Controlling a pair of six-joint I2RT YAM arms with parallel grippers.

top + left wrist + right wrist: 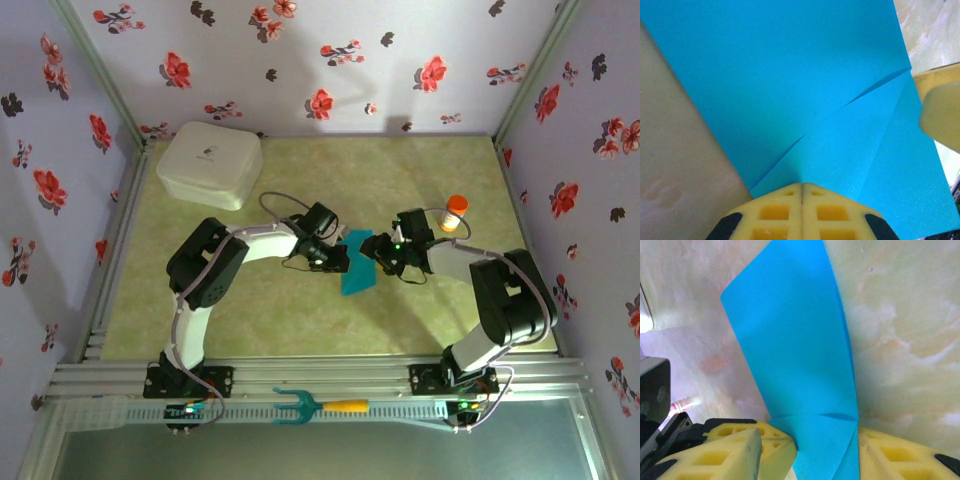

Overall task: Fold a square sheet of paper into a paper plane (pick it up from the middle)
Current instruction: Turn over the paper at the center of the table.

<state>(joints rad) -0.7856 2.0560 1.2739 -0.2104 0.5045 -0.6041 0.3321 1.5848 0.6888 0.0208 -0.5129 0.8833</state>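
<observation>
**Desk:** Where is the teal sheet of paper [355, 272]?

**Photographer:** Mid-table, between the arms. The left gripper [801, 186] is clamped on its edge. The right gripper [825, 440] stands apart, the folded end between its fingers [765, 445]. Bare mat lies all round.

**Desk:** Any lettering?

**Photographer:** The white box [210, 164], far left, carries a mark too small to read.
</observation>
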